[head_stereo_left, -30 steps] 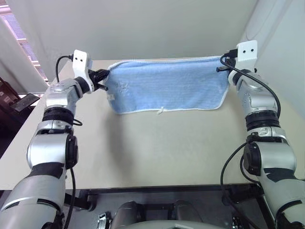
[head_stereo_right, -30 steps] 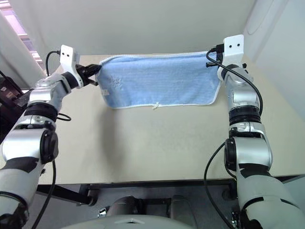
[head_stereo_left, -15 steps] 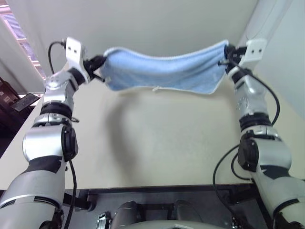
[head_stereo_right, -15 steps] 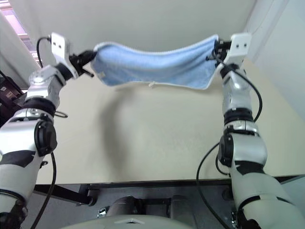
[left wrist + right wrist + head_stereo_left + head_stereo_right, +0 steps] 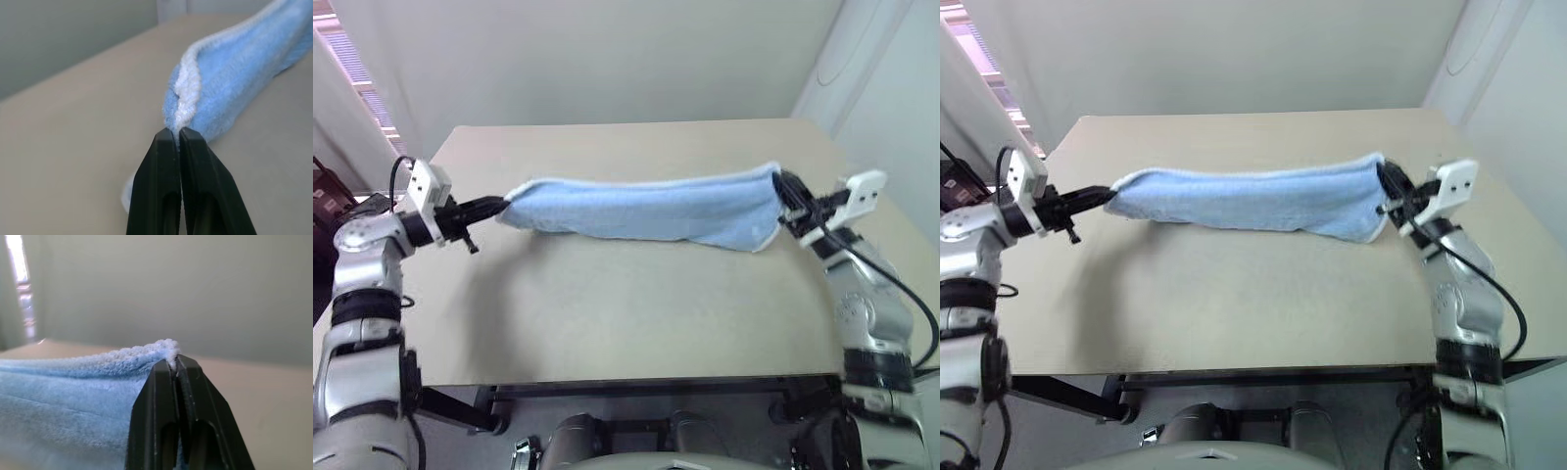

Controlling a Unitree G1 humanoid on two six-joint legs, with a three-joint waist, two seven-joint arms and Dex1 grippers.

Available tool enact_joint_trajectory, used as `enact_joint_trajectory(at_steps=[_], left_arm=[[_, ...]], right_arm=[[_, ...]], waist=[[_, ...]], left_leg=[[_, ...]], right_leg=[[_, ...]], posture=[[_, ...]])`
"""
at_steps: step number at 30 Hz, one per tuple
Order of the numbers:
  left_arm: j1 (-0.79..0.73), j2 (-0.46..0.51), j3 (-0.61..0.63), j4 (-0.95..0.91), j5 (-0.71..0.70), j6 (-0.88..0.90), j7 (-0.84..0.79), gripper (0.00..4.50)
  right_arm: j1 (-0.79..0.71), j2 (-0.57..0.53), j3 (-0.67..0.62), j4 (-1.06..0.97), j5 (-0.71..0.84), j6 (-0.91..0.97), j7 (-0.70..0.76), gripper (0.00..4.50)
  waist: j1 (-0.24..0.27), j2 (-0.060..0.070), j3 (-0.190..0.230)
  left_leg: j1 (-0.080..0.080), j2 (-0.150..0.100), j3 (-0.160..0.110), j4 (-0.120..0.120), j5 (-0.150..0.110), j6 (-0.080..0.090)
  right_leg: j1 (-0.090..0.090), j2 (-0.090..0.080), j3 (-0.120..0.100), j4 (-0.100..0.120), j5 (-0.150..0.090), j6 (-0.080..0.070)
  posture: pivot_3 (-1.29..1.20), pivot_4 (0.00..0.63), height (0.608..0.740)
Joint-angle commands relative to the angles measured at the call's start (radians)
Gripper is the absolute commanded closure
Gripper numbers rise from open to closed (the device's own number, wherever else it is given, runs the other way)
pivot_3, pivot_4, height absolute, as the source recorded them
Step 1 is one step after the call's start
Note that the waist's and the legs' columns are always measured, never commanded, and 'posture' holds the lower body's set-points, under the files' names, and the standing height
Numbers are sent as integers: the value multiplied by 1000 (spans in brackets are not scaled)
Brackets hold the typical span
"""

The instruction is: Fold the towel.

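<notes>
Towel stretched low over the table, pinched at both ends

Your towel (image 5: 646,209) spans left to right across the middle of the table (image 5: 626,323); the left gripper (image 5: 499,204) and right gripper (image 5: 783,188) each pinch only its thin edging, so uneven pulling could slip a corner free and skew your fold

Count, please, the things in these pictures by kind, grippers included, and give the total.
Light-blue towel: 1
Beige table: 1
Two-finger grippers: 2, the left gripper and the right gripper, each shut on one end of the towel
Total: 4
</notes>
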Motion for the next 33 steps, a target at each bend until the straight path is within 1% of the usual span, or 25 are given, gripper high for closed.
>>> enact_joint_trajectory(at_steps=[1, 5, 7, 9, 11, 15, 18, 20, 22, 23, 27, 31, 33], left_arm=[[126, 48, 51, -238, -81, 122, 3, 4438], [295, 73, 90, -402, -135, 222, 23, 4438], [374, 79, 112, -468, -161, 258, 28, 4438], [460, 87, 113, -542, -182, 289, 10, 4438], [509, 90, 99, -572, -180, 300, 3, 4438], [540, 88, 101, -584, -182, 312, 9, 4438], [612, 104, 135, -619, -201, 333, -5, 4438], [677, 119, 159, -659, -210, 340, -23, 4438], [736, 137, 180, -695, -226, 356, -39, 4438], [754, 142, 184, -699, -225, 355, -41, 4438], [756, 136, 184, -681, -232, 344, -34, 4438], [691, 111, 148, -671, -235, 356, 3, 4438], [645, 92, 137, -642, -235, 364, 26, 4438]], right_arm=[[87, -27, -50, -145, 55, 58, 7, 4500], [249, -48, -73, -279, 117, 114, 59, 4500], [323, -70, -87, -330, 148, 152, 85, 4500], [379, -99, -91, -357, 146, 157, 123, 4500], [405, -131, -95, -381, 170, 199, 140, 4500], [443, -167, -107, -408, 189, 236, 174, 4500], [512, -198, -139, -438, 204, 248, 222, 4500], [564, -218, -174, -465, 226, 267, 250, 4500], [603, -234, -205, -484, 244, 276, 272, 4500], [615, -239, -210, -485, 244, 277, 281, 4500], [622, -248, -196, -465, 220, 266, 307, 4500], [524, -217, -120, -392, 152, 234, 266, 4500], [478, -193, -88, -350, 113, 208, 247, 4500]], waist=[[1, 0, 0], [4, 0, 0], [4, 0, 0], [4, 0, 0], [4, 1, 0], [6, 1, 1], [8, 1, 1], [9, 1, 0], [9, 1, 0], [9, 0, 0], [15, 0, 0], [28, 0, 0], [30, 0, 0]], left_leg=[[0, 0, 0, 0, 0, 0], [0, 0, 0, 0, -2, -3], [3, 0, 0, 0, -2, -3], [5, 0, 0, -2, -2, -3], [9, 0, 0, -6, -2, -3], [13, 0, -1, -11, -3, -3], [14, 0, -1, -12, -3, -3], [14, -1, 0, -18, -3, -3], [14, -1, 0, -23, -3, -3], [14, -2, 0, -23, -3, -3], [14, -2, 0, -25, -3, -3], [15, -2, 0, -23, -3, -3], [15, -1, 0, -24, -3, -3]], right_leg=[[0, 0, 0, 0, 0, 0], [0, -2, 0, -1, -3, -6], [-1, -2, 0, -1, -5, -9], [1, -2, 0, -3, -5, -9], [6, -2, -1, -10, -5, -10], [11, -2, -2, -18, -5, -9], [11, -2, -2, -20, -5, -9], [11, -2, -2, -25, -5, -9], [10, -2, -2, -30, -3, -12], [10, -2, -2, -30, -4, -10], [10, -2, -3, -31, -4, -10], [10, -2, -3, -32, -3, -12], [11, -2, -3, -34, -2, -9]], posture=[[0, 0, 724], [0, 0, 724], [0, 0, 724], [0, 0, 724], [0, 0, 724], [0, 0, 724], [0, 0, 724], [0, 0, 724], [0, 0, 724], [0, 0, 724], [0, 0, 724], [0, 0, 724], [0, 0, 724]])
